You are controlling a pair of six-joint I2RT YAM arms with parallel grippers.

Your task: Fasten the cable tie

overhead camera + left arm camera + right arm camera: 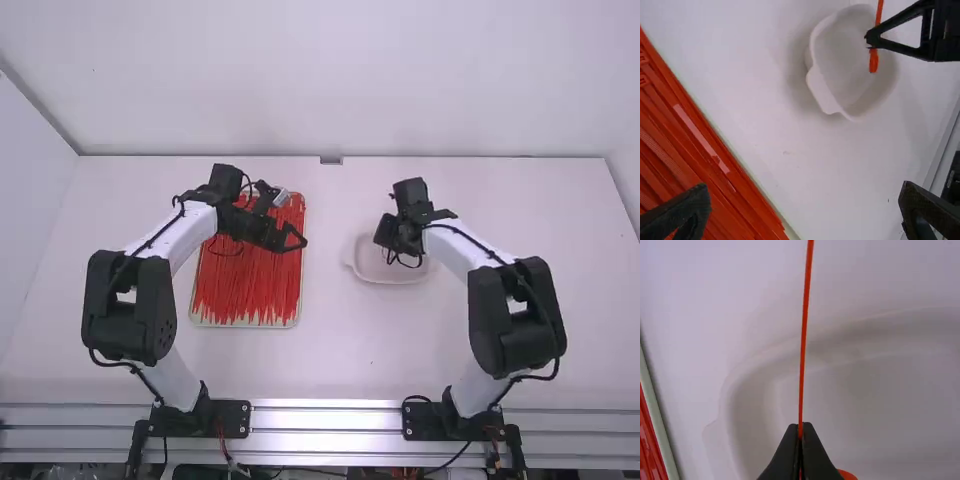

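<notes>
A flat tray [246,322] left of the middle holds several red-orange cable ties [245,282]. My left gripper [284,236] hovers over the tray's far right corner, open and holding nothing; in the left wrist view its fingers [681,216] stand wide apart above the ties [675,160] and bare table. My right gripper [393,238] hangs just above a white bowl [392,272], shut on one orange cable tie [803,340]. The thin strap runs straight out from the pinched fingertips [800,432]. The left wrist view shows that tie [873,52] dangling over the bowl [830,95].
Bare white table lies between the tray and the bowl, and all around them. A metal rail [320,412] carrying the arm bases runs along the near edge. White walls close off the back and left side.
</notes>
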